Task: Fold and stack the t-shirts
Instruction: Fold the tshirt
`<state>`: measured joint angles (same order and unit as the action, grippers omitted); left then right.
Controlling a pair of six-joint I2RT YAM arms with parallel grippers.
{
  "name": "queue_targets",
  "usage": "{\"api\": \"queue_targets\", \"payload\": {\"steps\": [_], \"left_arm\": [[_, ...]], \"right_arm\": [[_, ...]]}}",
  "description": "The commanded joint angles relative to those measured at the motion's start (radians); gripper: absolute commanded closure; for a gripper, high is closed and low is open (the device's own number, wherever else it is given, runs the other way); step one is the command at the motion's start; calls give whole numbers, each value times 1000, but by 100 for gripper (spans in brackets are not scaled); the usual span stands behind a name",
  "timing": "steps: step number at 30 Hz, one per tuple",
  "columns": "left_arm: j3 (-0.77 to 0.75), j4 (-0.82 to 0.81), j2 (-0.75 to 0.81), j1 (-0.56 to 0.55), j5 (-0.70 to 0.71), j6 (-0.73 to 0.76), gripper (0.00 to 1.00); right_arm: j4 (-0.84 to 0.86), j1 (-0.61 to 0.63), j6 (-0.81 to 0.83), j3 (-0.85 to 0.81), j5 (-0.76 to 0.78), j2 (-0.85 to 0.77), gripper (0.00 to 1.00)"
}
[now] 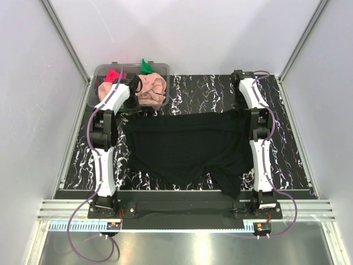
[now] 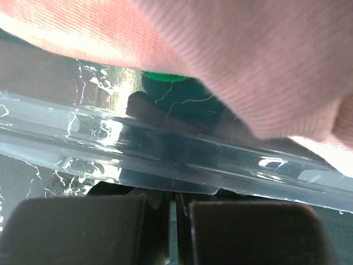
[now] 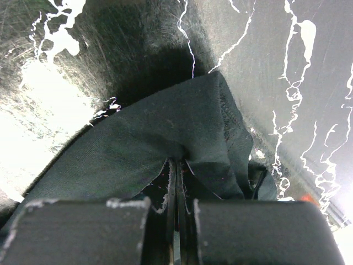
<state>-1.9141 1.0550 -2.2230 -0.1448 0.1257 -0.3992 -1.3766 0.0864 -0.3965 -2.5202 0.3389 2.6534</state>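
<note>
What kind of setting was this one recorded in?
Probably a lab robot cell: plain white panel walls in an aluminium frame, a black marbled tabletop, two arms bolted at its near edge.

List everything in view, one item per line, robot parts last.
table: 1, black with white veins, under everything
clear plastic tub: 1, clear, table's far left corner
black t-shirt: 1, black, spread mid-table
peach-pink t-shirt: 1, peach-pink, bunched in tub
pink-red t-shirt: 1, pink-red, tub's left side
green t-shirt: 1, green, tub's back edge
left gripper: 1, black, shut, at tub's near rim
right gripper: 1, black, shut on black t-shirt's right edge
</note>
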Motion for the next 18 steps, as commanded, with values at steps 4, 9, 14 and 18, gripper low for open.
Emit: {"api": "queue_targets", "payload": {"steps": [4,9,14,18], "left_arm": [[9,-102,49,1,-27,8,64],[104,-144,225,-22,-34,26,34],[141,-133,385,-48,-44,33,29],[190,-52,534,-82,-60,13,29]], "right_arm": [[133,3,5,113,-119,-90,100],[339,4,30,362,-182,-403,100],[344,6,47,396,-271,-626,72],[228,33,28,471,-287,-791,71]]}}
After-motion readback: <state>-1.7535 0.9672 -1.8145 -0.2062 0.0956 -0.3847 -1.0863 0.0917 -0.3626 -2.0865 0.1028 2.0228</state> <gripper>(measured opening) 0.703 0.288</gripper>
